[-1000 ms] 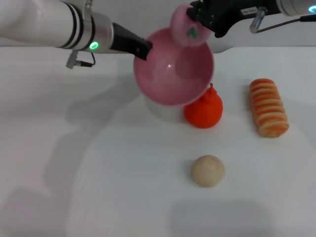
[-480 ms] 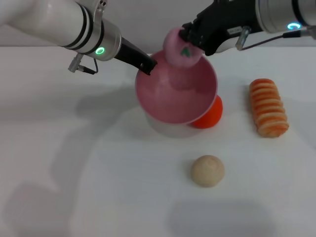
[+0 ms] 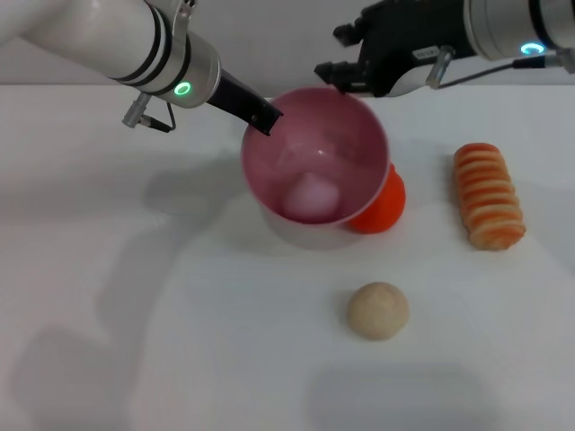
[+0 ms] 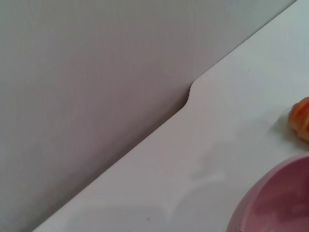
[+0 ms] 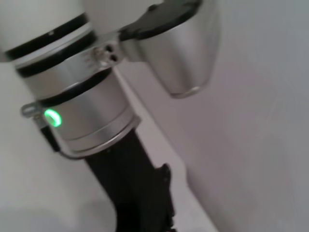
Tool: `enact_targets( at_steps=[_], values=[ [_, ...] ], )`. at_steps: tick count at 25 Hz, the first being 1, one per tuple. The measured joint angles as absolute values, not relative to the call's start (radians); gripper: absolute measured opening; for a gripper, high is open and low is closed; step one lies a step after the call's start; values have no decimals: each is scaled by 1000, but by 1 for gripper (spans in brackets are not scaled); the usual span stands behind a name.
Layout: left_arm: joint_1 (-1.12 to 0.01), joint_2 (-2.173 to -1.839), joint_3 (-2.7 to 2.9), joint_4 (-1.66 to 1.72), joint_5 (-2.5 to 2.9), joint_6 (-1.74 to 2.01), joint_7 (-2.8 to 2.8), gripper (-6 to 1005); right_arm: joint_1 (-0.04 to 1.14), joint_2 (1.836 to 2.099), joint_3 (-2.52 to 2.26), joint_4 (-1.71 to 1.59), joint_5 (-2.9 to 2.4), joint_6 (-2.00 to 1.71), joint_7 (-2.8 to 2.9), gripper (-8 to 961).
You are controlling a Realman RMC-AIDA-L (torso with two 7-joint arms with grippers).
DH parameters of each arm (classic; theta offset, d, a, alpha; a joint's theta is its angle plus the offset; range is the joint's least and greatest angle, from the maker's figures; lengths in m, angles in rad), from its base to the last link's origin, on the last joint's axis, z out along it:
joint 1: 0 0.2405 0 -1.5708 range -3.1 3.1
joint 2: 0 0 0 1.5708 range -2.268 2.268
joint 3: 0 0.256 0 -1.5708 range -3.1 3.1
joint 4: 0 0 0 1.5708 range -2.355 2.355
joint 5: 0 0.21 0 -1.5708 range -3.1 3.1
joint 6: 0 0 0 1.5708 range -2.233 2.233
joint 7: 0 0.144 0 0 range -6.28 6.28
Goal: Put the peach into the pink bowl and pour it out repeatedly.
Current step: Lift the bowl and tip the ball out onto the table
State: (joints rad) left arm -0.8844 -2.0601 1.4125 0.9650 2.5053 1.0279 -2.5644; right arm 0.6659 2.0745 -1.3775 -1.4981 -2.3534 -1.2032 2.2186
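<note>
- Nearest on the white table (image 3: 180,341): beige ball (image 3: 378,310), alone, well apart from the rest.
- Farther back, robot's right: striped orange-and-cream ridged piece (image 3: 488,195), long axis running near to far, lying flat.
- Mid table: pink bowl (image 3: 359,144), mouth facing up and tipped a bit toward the head cam, inside wall fully visible. Can't tell if its base touches the table; a pale shadow sits under it.
- Peach (image 3: 311,195) lies inside the bowl, at the bottom, on the near-left part of the floor. Round, so no clear long axis; stem spot not visible, so can't tell which way it points.
- Orange-red pear (image 3: 382,205) just beside the bowl on its right, partly hidden behind the bowl wall.
- Left tool (image 3: 262,115): dark fingers clamped on the bowl's far-left rim, arm coming in from upper left, green light on the wrist ring.
- Left wrist cam shows only a slice of bowl rim, an orange bit of the ridged piece at the edge, table and wall.
- Farthest: right tool (image 3: 343,54) above the bowl's far rim, fingers partly open, nothing between them, not touching the bowl.
- Right wrist cam shows the left arm's wrist w/ its green light, not the right tool's own fingers.
</note>
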Motion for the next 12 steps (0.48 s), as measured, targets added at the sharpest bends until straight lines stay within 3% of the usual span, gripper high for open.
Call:
enact_targets(
  at_steps=[3, 12],
  values=[
    [-865, -2060, 1429, 965, 2504, 960, -2551, 47, 627, 2075, -1367, -1518, -2328, -1138, 2217, 457],
    [-757, -2067, 1687, 996, 2495, 568, -2530, 48, 416, 2069, -1133, -1442, -1695, -1029, 1908, 456]
  ],
)
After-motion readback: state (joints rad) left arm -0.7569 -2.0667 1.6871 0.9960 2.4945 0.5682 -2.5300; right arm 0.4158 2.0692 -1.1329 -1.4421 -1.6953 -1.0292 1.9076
